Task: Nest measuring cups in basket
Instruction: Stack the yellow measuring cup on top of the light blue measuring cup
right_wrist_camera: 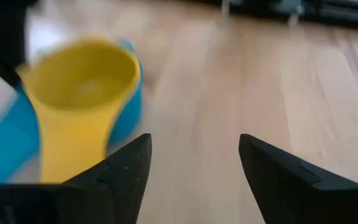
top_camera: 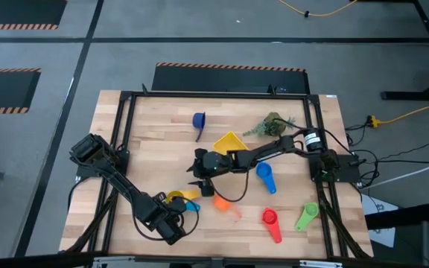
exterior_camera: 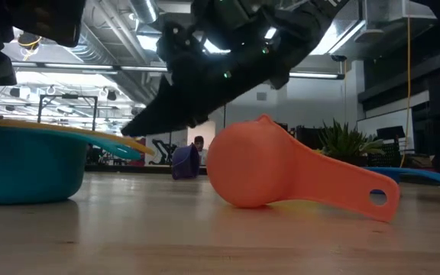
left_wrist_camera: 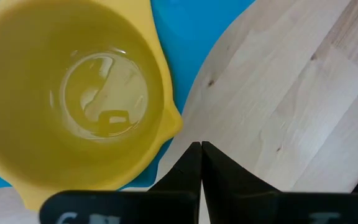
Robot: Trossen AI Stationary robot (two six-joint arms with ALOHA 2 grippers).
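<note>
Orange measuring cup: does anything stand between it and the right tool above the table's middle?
Nothing visible does. The right tool is open, and the orange measuring cup lies on its side on bare wood just beside it. The yellow cup, nested in a blue one, sits off to the other side, near the left tool.

Yellow basket (top_camera: 228, 141): square, low-sided, sits rotated like a diamond mid-tabletop, nothing visibly in it. Dark blue cup (top_camera: 198, 120) just beyond it toward the far-left. Blue cup (top_camera: 266, 177) right of centre, handle pointing to the near edge. Orange cup (exterior_camera: 266, 172) lies tipped on its side near centre, handle flat on the wood. Red cup (top_camera: 270, 219) and green cup (top_camera: 307, 216) lie near the front-right. Yellow cup (left_wrist_camera: 73, 93) sits upright, nested in a light blue cup (left_wrist_camera: 191, 37), front-left.
</note>
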